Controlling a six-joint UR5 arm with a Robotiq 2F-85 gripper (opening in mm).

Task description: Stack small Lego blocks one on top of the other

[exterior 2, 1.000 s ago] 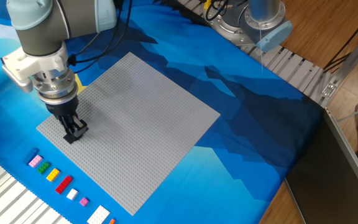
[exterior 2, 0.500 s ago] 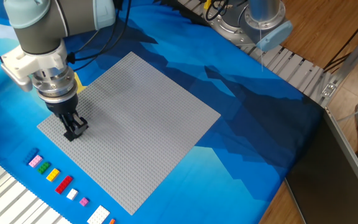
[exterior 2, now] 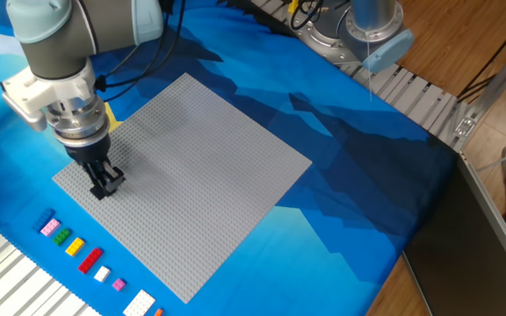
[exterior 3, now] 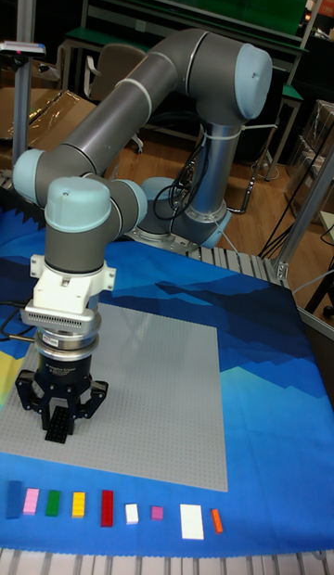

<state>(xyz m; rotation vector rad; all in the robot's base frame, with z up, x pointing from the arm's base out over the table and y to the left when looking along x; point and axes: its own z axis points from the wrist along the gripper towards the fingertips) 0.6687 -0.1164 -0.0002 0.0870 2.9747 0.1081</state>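
now black brick (exterior 3: 57, 427) — within end effector (exterior 3: 59, 430)

Table under a blue patterned cloth (exterior 2: 358, 167); on it a large grey square studded baseplate (exterior 2: 200, 175) and a row of small coloured Lego blocks (exterior 3: 107, 507) along the near edge.

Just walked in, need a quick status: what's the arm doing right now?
The arm has its gripper down at the near-left corner of the grey baseplate, shut on a black brick that sits on or just above the plate. The other small bricks lie in a row on the blue cloth, unstacked. Nothing is stacked on the black one yet.
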